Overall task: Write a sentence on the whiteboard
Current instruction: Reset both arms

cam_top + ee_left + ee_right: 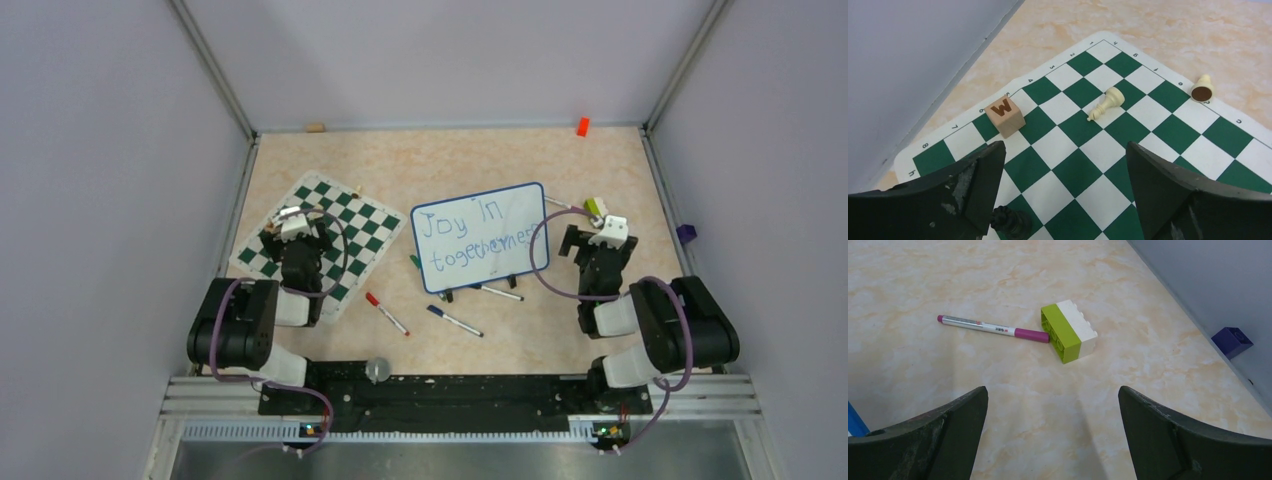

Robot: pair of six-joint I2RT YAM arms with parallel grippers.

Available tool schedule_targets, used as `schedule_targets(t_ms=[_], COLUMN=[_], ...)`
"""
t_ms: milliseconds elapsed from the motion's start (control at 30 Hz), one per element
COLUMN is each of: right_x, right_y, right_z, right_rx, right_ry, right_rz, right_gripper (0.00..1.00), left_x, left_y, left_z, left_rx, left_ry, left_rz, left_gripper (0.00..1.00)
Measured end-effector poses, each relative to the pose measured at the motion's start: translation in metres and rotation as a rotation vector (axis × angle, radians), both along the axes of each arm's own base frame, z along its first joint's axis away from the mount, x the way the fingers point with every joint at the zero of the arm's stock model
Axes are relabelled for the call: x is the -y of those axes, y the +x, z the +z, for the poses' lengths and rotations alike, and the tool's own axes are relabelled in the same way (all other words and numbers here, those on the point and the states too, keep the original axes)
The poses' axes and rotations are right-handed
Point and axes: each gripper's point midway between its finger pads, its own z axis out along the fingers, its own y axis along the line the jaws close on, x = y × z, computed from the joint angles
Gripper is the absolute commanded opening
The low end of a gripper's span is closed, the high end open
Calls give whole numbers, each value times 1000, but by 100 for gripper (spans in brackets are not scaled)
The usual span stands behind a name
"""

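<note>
Between my two arms, at the middle of the beige marbled surface (440, 160), sits the whiteboard (480, 238), with the sentence (468, 243) in blue across two lines. A red-capped marker (386, 313) and a blue-capped marker (454, 321) lie near its front edge. To its left the chess mat (340, 225) lies under my left gripper (1063, 147), jaws wide apart, holding nothing. My right gripper (1051, 390), also spread and empty, hovers near a pink marker (993, 328) and a green-and-white brick (1068, 331). Pale grey walls (450, 60) enclose three sides.
</note>
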Motion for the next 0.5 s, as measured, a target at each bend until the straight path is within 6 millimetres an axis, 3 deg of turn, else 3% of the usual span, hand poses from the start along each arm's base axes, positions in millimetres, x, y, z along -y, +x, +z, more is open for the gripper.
schedule_targets(t_ms=[500], right_x=[0], right_y=[0], right_z=[1], right_rx=[8], right_ry=[8], right_rz=[-3], right_gripper=[99], left_x=[3], left_y=[3], left_z=[-2], left_rx=[-6], left_ry=[-27], left_rz=[-20], left_gripper=[99])
